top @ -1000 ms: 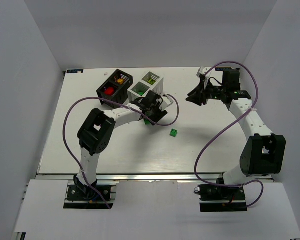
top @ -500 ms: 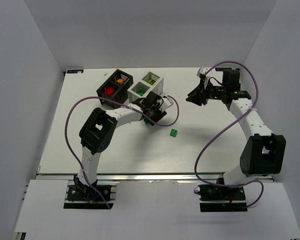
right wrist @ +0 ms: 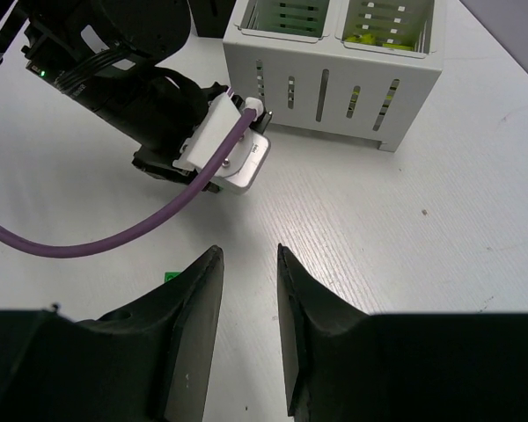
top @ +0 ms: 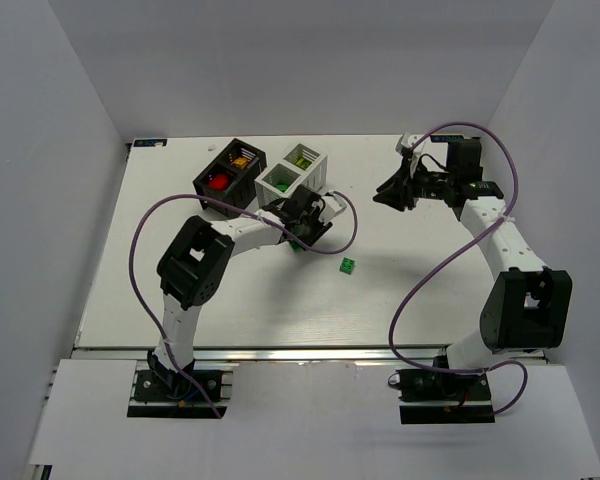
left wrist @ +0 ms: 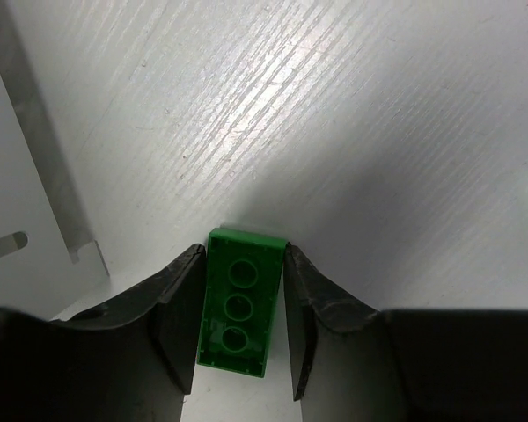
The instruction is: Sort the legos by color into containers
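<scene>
My left gripper (top: 298, 238) is shut on a green lego (left wrist: 240, 299), underside toward the camera, just off the near corner of the white container (top: 291, 169). A sliver of that lego shows in the top view (top: 296, 244). A second green lego (top: 348, 265) lies on the table to the right. The white container holds green (top: 279, 181) and yellow-green (top: 302, 158) legos. The black container (top: 230, 170) holds red (top: 217, 182) and orange-yellow (top: 244, 158) ones. My right gripper (top: 385, 192) is open and empty, raised right of the white container.
The right wrist view shows the white container's slatted wall (right wrist: 334, 88), my left arm's wrist and purple cable (right wrist: 114, 229), and an edge of the loose green lego (right wrist: 169, 276). The white container's wall (left wrist: 18, 176) fills the left of the left wrist view.
My left gripper has dipped slightly with the green lego. The right arm has barely moved.
</scene>
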`<action>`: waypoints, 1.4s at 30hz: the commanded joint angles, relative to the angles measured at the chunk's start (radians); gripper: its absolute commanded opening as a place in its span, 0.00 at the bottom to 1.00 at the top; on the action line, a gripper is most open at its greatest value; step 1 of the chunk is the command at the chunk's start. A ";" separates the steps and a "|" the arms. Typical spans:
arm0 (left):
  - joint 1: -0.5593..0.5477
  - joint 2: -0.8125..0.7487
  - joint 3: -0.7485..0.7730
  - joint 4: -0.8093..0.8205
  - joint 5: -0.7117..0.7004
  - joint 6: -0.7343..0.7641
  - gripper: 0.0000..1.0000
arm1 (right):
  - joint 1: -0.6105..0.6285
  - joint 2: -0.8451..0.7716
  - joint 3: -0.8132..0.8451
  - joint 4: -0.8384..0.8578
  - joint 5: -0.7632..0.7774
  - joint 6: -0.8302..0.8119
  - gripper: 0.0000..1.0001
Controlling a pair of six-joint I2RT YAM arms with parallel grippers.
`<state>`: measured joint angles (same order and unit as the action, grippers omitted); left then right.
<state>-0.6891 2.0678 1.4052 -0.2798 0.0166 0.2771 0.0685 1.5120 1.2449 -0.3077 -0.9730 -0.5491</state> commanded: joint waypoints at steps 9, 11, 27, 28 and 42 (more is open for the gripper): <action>-0.004 -0.096 -0.107 0.011 0.101 -0.145 0.24 | -0.009 -0.035 -0.018 0.030 -0.032 0.017 0.36; -0.004 -0.152 -0.115 0.042 0.121 -0.185 0.21 | -0.009 -0.041 -0.022 0.030 -0.032 0.017 0.36; 0.132 -0.425 -0.060 0.267 0.172 -0.457 0.18 | -0.012 -0.065 -0.059 0.030 -0.006 0.021 0.18; 0.143 -0.425 -0.055 0.309 0.171 -0.466 0.18 | -0.012 -0.072 -0.064 0.032 -0.004 0.021 0.18; 0.280 -0.262 0.031 0.485 0.135 -0.546 0.18 | -0.012 -0.090 -0.099 0.041 -0.004 0.028 0.18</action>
<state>-0.4152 1.7840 1.3952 0.1688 0.1619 -0.2516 0.0647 1.4574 1.1606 -0.2886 -0.9680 -0.5297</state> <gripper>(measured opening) 0.458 0.180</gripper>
